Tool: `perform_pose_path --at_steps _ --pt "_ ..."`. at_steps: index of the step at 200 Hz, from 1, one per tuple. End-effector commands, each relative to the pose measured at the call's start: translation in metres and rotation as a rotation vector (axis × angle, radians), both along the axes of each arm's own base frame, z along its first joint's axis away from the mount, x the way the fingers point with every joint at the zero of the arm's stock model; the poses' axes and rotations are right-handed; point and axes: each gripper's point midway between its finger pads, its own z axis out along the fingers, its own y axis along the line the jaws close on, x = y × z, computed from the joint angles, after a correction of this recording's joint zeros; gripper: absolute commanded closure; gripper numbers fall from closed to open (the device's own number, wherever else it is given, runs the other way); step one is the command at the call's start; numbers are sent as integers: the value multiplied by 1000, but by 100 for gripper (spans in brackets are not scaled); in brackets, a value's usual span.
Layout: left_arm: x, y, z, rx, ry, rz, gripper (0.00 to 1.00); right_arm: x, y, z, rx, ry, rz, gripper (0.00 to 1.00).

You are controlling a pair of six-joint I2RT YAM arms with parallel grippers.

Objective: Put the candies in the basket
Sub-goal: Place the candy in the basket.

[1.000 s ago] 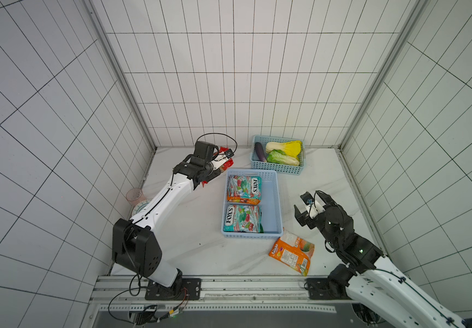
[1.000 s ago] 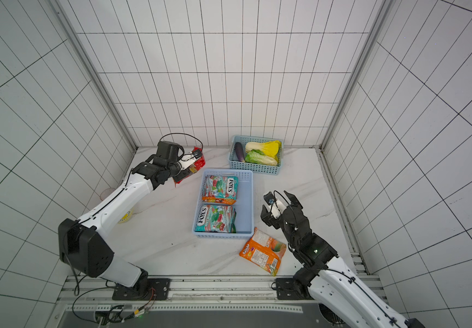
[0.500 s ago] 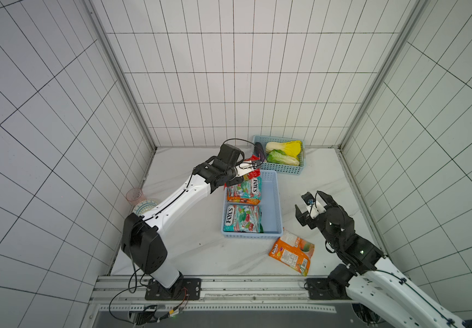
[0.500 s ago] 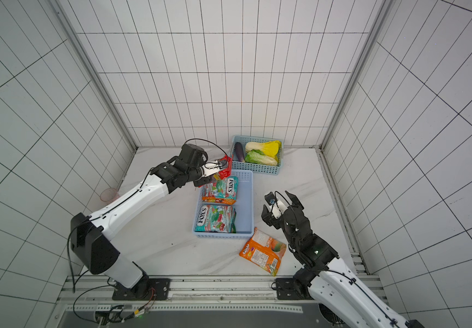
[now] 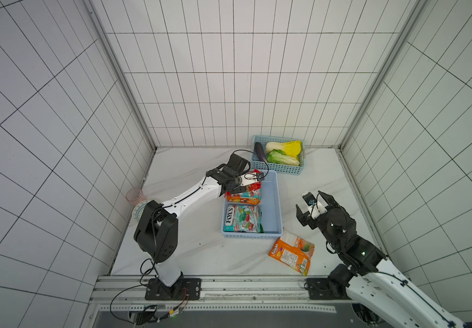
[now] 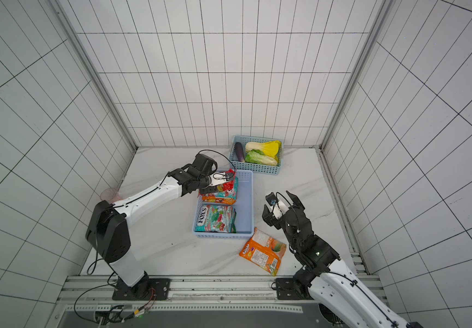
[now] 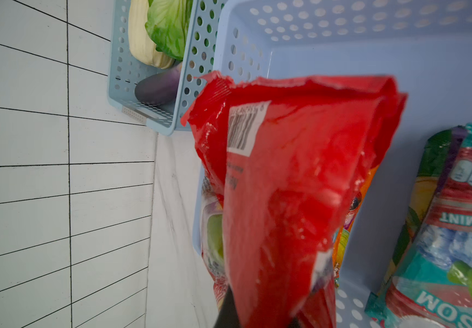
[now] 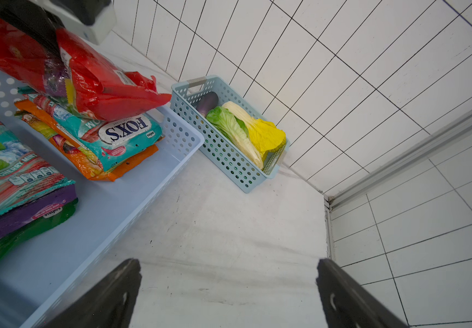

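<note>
My left gripper (image 5: 253, 179) is shut on a red candy bag (image 5: 254, 186) and holds it over the far left corner of the light blue basket (image 5: 271, 198). The red bag (image 8: 92, 85) hangs just above a teal and orange stack of candies (image 8: 109, 136). A second stack topped by a teal FOX'S bag (image 5: 242, 218) lies at the basket's near end. An orange candy bag (image 5: 291, 251) lies on the table beside the basket's near right corner. My right gripper (image 5: 313, 201) hovers open and empty right of the basket, above bare table (image 8: 229, 227).
A smaller teal basket (image 5: 279, 170) with cabbages and an aubergine stands against the back wall, close to the big basket's far end. A pink cup (image 5: 134, 196) and a patterned plate (image 5: 141, 211) sit by the left wall. A metal rail (image 5: 229, 286) runs along the front edge.
My left arm has carried the red bag from the back left of the table rightward to over the basket's far end. The right arm has stayed where it was.
</note>
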Motion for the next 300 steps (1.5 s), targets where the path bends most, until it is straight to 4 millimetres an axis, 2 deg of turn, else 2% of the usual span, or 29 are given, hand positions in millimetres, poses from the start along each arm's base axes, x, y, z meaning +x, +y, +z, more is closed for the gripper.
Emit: perform_pose_path --at_steps 1,13,33,48,77,114,162,176,205,225,270,300 --pt "21 -12 1 -34 -78 26 100 3 -6 -3 1 -13 -31 1" --pt "16 -17 -6 -28 -66 9 99 3 -5 -3 0 -11 -28 1" --pt "12 -22 -11 -23 -79 -5 79 2 -6 -2 7 -15 -29 1" --pt "8 -21 -4 -29 -81 9 66 3 -6 -4 -2 -13 -33 1" --pt "-18 -27 19 -99 -26 -35 46 2 -6 -3 2 -12 -29 1" --pt "-35 -30 57 -247 85 18 44 4 -5 -5 -7 -8 -30 1" --pt "-27 -20 81 -332 86 138 41 4 -4 -8 -7 3 -27 1" --pt "-27 -15 94 -370 74 170 34 4 -4 -9 -6 4 -26 1" --pt "-32 3 121 -455 83 253 29 5 -2 -13 -16 16 -25 1" --pt "-38 18 132 -510 85 297 25 4 -2 -12 -16 15 -18 1" --pt "-45 59 131 -580 88 396 22 3 -7 -2 -55 40 -36 1" --pt "-52 84 129 -637 112 479 18 1 -8 -3 -149 158 -33 1"
